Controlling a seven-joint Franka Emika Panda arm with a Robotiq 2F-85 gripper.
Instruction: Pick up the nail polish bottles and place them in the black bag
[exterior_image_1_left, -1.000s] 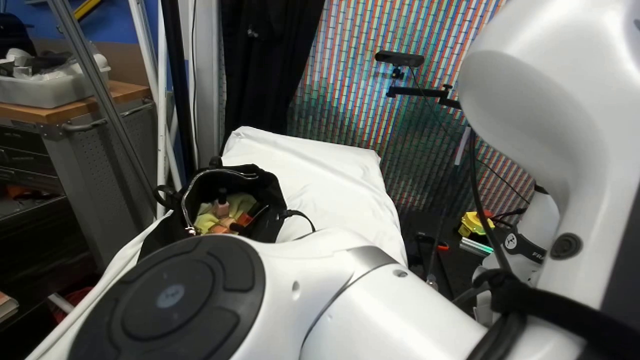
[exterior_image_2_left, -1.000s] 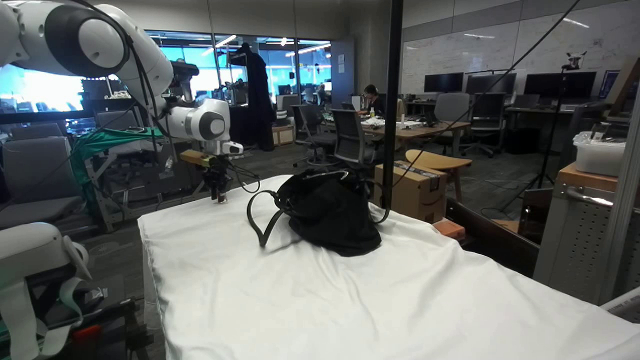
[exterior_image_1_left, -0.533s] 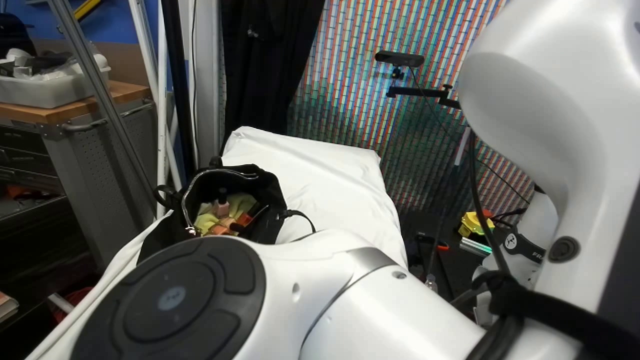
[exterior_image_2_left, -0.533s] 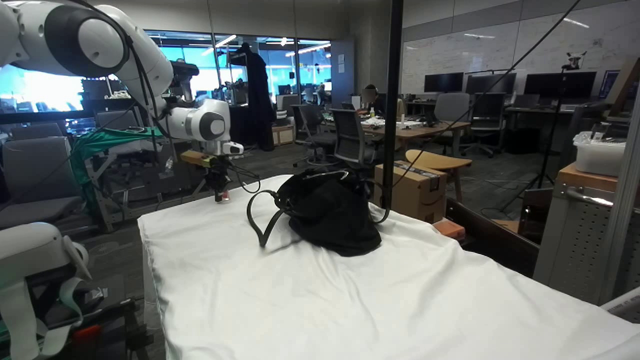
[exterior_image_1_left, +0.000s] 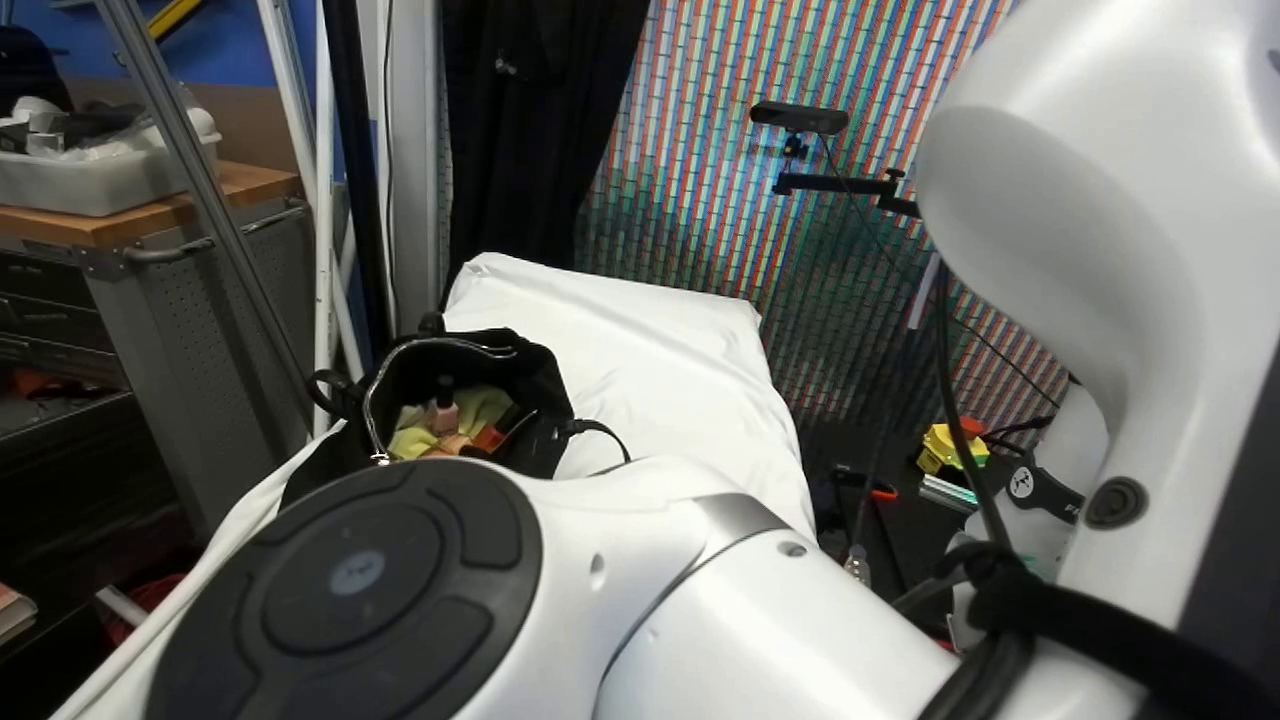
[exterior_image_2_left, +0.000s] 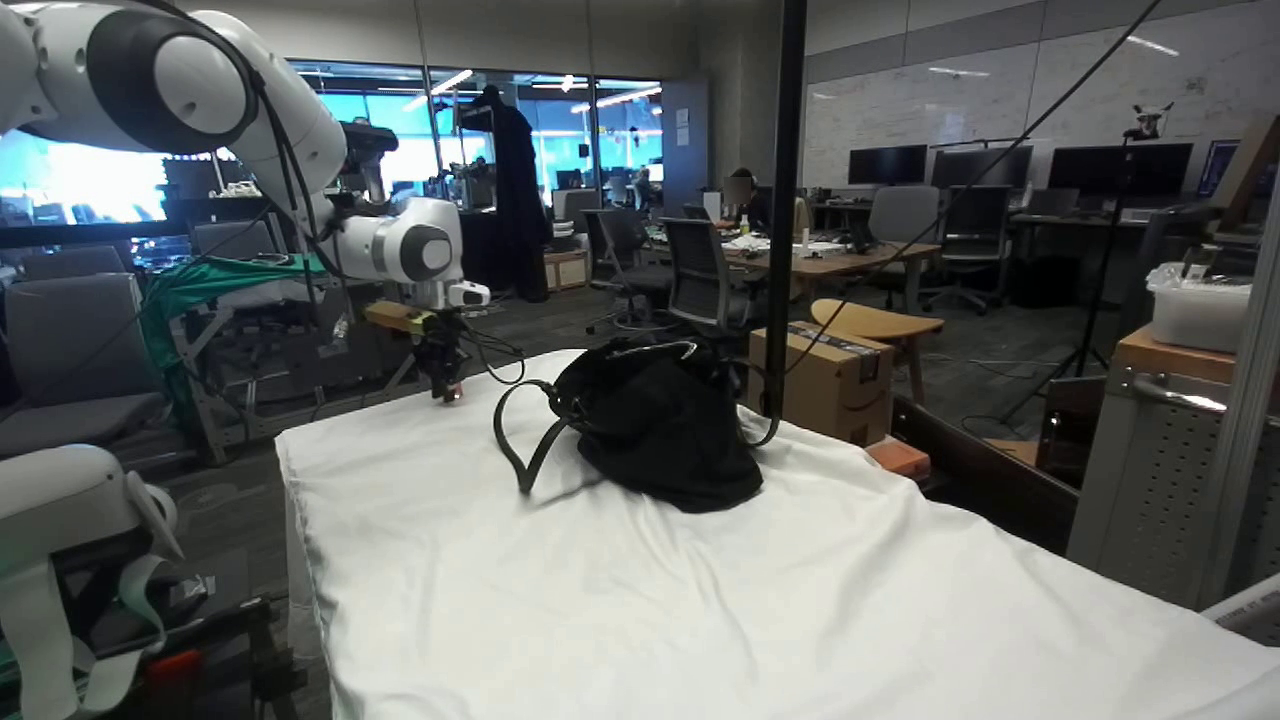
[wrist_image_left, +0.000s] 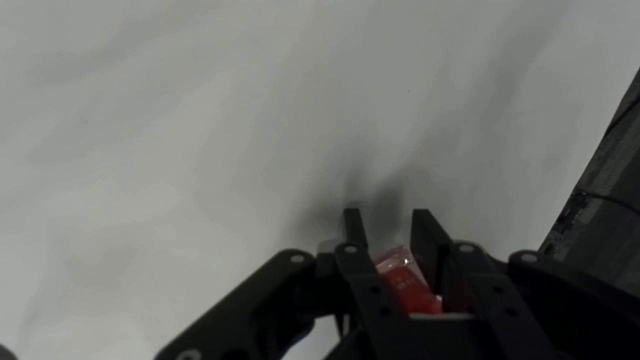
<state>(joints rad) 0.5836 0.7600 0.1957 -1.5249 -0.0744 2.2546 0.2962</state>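
Your end effector (wrist_image_left: 386, 222) is open around a red bottle (wrist_image_left: 410, 290), which lies tilted between the two fingers (wrist_image_left: 354, 227) in the wrist view; part of it is hidden. You have the end effector low at the white-draped counter (exterior_image_2_left: 520, 600), near the edge and apart from the black bag (exterior_image_2_left: 670, 440). The bag rests there, mouth open. In an exterior view you see inside: a pink bottle (exterior_image_1_left: 443, 418), dark cap (exterior_image_1_left: 446, 388) uppermost, stands amid the yellow-green lining (exterior_image_1_left: 483, 405), with an orange bottle (exterior_image_1_left: 453, 443) and a red-orange bottle (exterior_image_1_left: 489, 438) just beside it. Your arm (exterior_image_1_left: 790, 620) hides part of the bag's near side.
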